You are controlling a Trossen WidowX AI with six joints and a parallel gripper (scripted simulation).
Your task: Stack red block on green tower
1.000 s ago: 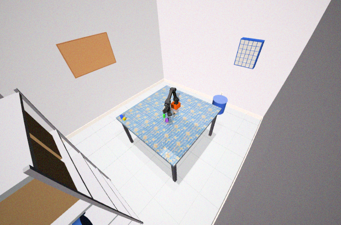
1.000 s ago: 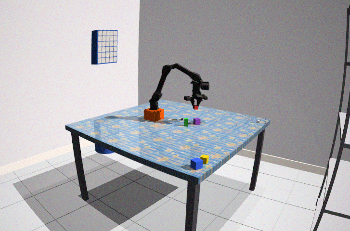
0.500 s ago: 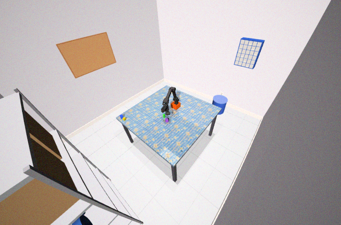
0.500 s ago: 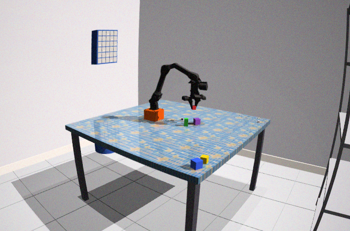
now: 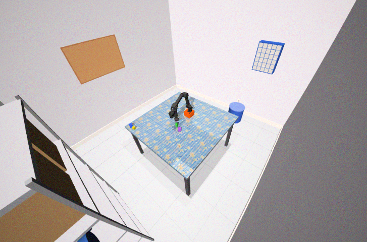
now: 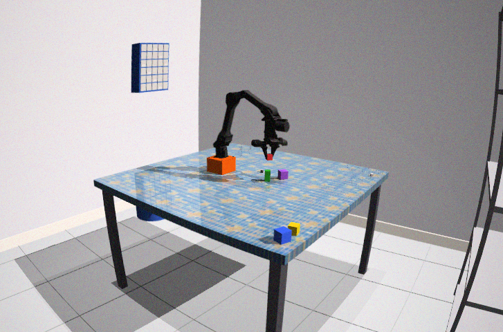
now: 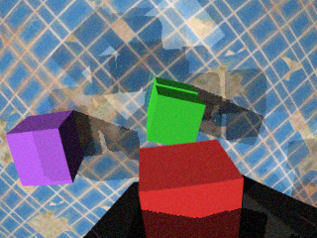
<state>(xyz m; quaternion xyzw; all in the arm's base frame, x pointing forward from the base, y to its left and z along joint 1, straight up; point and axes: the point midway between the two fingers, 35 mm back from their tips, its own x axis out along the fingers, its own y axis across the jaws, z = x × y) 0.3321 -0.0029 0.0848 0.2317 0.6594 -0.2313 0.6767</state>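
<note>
The red block [image 6: 269, 156] [image 7: 190, 171] is held between the fingertips of my gripper [image 6: 269, 155] [image 7: 182, 186], which is shut on it and points down. It hangs in the air above the level of the green tower [image 5: 176, 124] [image 6: 267, 175] [image 7: 174, 116]. The green tower stands upright on the table and looks narrow, with a line near its top in the wrist view. In the wrist view the tower is just beyond the red block, whose near edge overlaps it slightly. In the top view the red block cannot be made out clearly under the gripper.
A purple block [image 5: 179, 129] [image 6: 282, 174] [image 7: 42, 154] stands close beside the tower. A blue block [image 5: 130, 125] [image 6: 282, 235] and a yellow block [image 5: 134, 127] [image 6: 294, 228] lie near a far table corner. The arm's orange base [image 5: 189, 113] [image 6: 221, 164] stands on the patterned table [image 5: 201, 136] [image 6: 189, 199].
</note>
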